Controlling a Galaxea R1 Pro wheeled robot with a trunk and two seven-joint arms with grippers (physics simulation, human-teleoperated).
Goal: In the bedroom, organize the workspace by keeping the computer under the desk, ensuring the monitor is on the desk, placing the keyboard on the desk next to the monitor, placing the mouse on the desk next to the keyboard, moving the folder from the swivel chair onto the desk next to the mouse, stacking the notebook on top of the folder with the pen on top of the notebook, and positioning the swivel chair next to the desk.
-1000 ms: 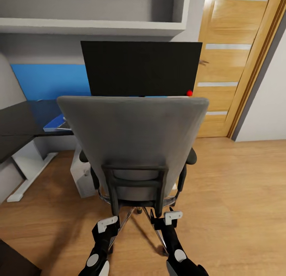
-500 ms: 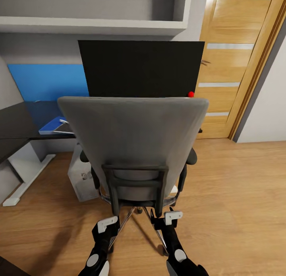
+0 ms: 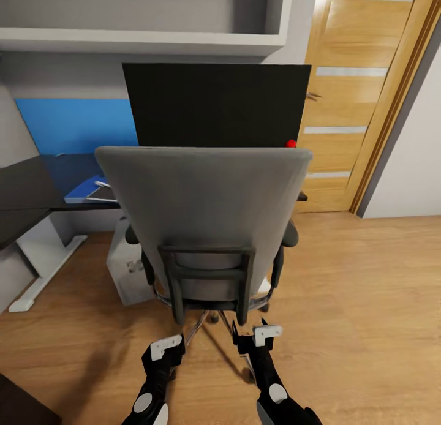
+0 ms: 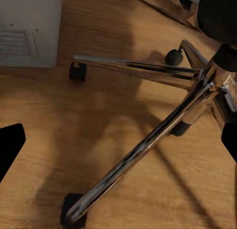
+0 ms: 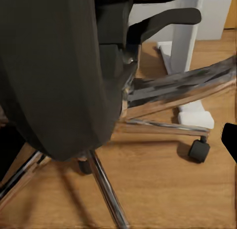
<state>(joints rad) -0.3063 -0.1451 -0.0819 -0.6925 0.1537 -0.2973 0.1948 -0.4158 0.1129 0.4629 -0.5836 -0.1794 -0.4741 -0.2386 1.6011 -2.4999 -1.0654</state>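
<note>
The grey upholstered swivel chair [image 3: 205,223], with its black back bracket and chrome star base, stands with its back to the camera, close in front of the glossy black desk [image 3: 27,189] but not yet tucked against it, so positioning it looks like the step in hand. The wide black flat monitor [image 3: 215,105], with a red dot at its lower right corner, rises behind the chair back, apparently on the desk, though its stand is hidden. At the left, the flat bright blue folder [image 3: 82,192] lies on the desk top with a thin greyish notebook [image 3: 103,196] seemingly on it; a pale sliver there may be the pen, too small to be sure. The light silver-grey computer tower [image 3: 125,272] stands on the floor under the desk, left of the chair. Keyboard and mouse are hidden by the chair back, so their placement cannot be judged. The left gripper [image 3: 164,346] and right gripper [image 3: 264,335] hover low near the chair's base, apart from it and holding nothing; whether their jaws are spread or closed cannot be told from these views.
</note>
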